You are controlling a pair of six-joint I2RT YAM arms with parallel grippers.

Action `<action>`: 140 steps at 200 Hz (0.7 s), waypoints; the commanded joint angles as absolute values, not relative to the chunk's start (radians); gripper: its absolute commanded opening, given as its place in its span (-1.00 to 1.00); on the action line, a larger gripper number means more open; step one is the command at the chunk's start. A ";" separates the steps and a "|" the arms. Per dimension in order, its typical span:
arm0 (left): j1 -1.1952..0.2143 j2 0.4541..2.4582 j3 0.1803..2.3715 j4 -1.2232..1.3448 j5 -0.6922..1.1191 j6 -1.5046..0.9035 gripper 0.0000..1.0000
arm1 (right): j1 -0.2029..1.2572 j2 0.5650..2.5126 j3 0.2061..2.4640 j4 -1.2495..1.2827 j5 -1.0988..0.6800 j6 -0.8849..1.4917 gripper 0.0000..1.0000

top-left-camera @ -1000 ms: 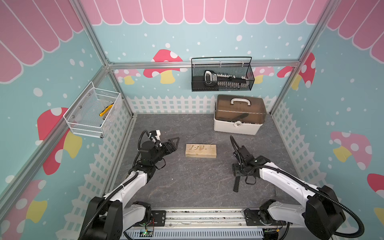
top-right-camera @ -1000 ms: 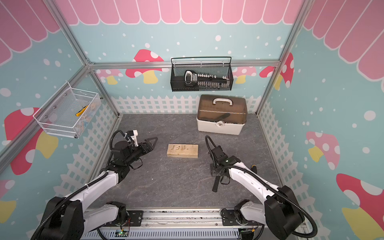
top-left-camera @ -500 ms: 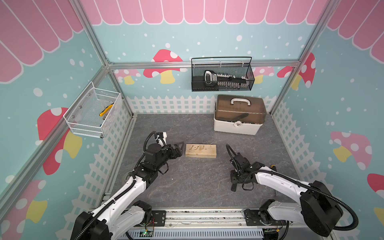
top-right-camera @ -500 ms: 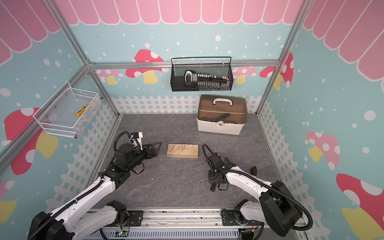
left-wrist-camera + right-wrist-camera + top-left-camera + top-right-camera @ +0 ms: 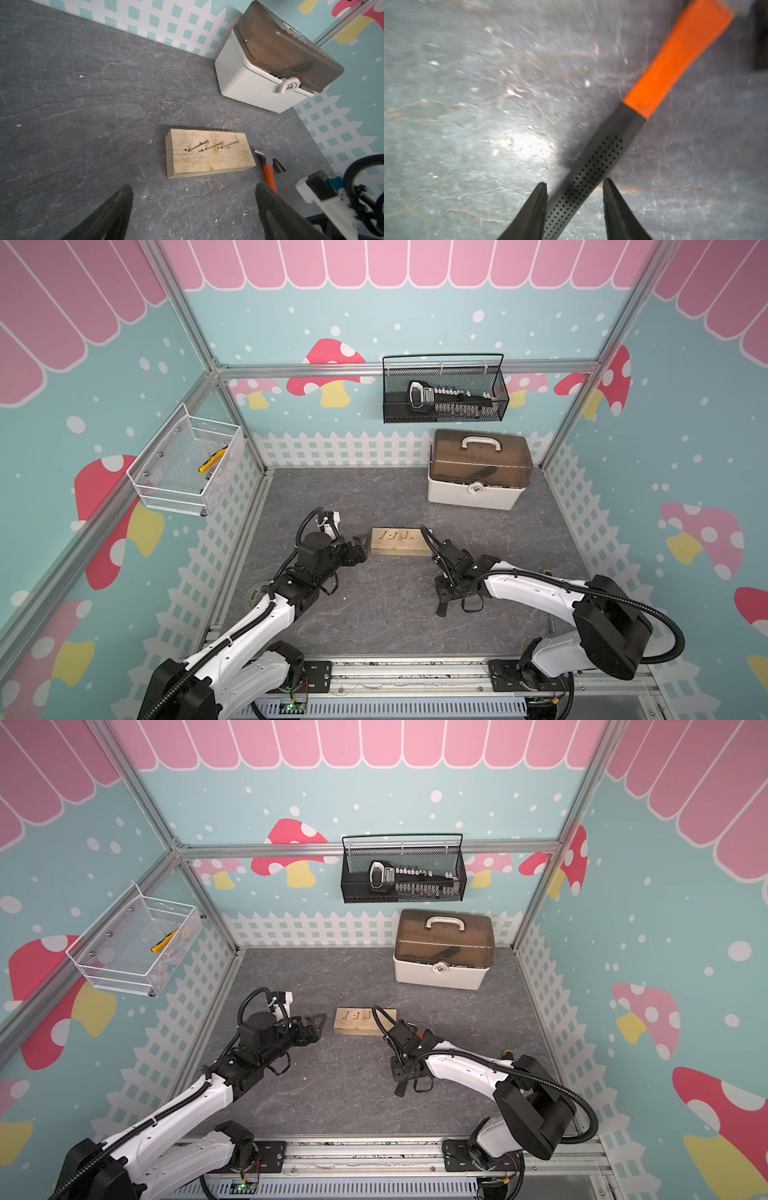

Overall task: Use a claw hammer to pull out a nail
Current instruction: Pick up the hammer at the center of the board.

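While three nails (image 5: 214, 145) lean, one hammer (image 5: 268, 167)

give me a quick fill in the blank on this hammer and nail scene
1. The claw hammer has an ____ neck.
2. The right gripper has a finger on each side of the hammer's ____.
3. The nails stick out of a ____ block.
4. The left gripper is open and holds ____.

Missing words: orange, handle, wooden, nothing
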State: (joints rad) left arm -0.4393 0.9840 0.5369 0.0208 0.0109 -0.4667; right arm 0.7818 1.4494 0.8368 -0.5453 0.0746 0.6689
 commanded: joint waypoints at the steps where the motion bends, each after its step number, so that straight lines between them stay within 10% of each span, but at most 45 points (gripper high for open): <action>1: -0.440 0.959 0.522 -0.024 -0.023 -0.440 0.84 | 0.787 1.455 0.946 -0.688 0.150 0.494 0.16; 62: -0.439 0.885 0.486 -0.047 -0.082 -0.420 0.87 | 0.774 1.319 0.875 -0.678 -0.088 -0.701 0.89; 97: -0.437 0.832 0.499 -0.111 -0.110 -0.391 0.87 | 0.677 1.351 0.915 -0.718 -0.320 -1.069 0.85; 140: -0.428 0.739 0.393 -0.033 -0.145 -0.403 0.90 | 0.672 1.473 0.927 -0.693 -0.192 -1.292 0.80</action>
State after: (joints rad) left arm -0.4377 0.7784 0.4534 -0.0547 -0.1020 -0.4114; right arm 0.6739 1.4033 0.9119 -0.6800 -0.1886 -1.0119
